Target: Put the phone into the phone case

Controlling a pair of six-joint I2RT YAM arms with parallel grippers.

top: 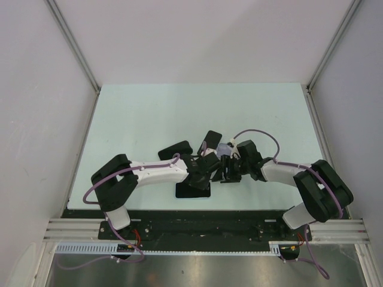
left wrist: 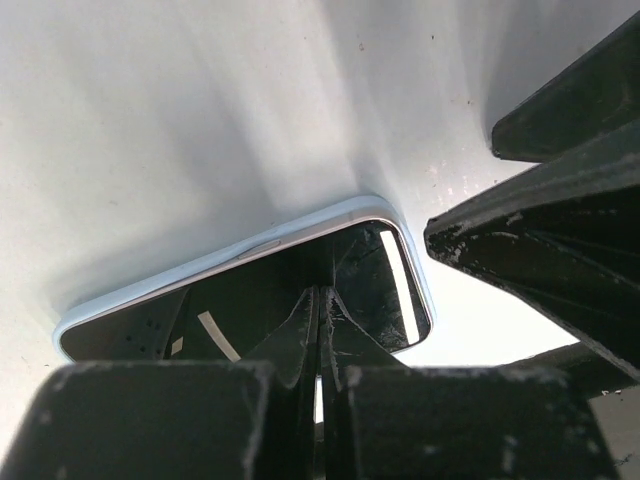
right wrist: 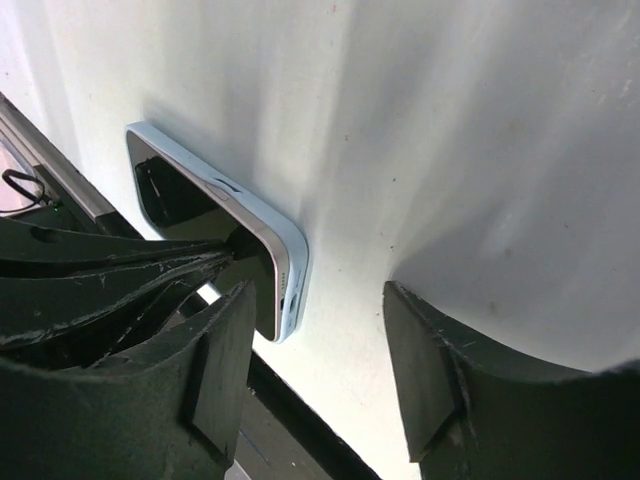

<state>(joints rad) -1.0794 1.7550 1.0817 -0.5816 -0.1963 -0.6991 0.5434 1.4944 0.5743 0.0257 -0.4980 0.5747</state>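
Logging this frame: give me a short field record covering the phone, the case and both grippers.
phone: the phone lies flat, screen up, on the table near its front edge
case: a light-blue rim runs round the phone's edge; likely the case, full seating not confirmable
left gripper: the left gripper is shut, tips pressing down on the phone
right gripper: the right gripper is open at the phone's short end; contact unclear
task stage: looks like pressing the phone in
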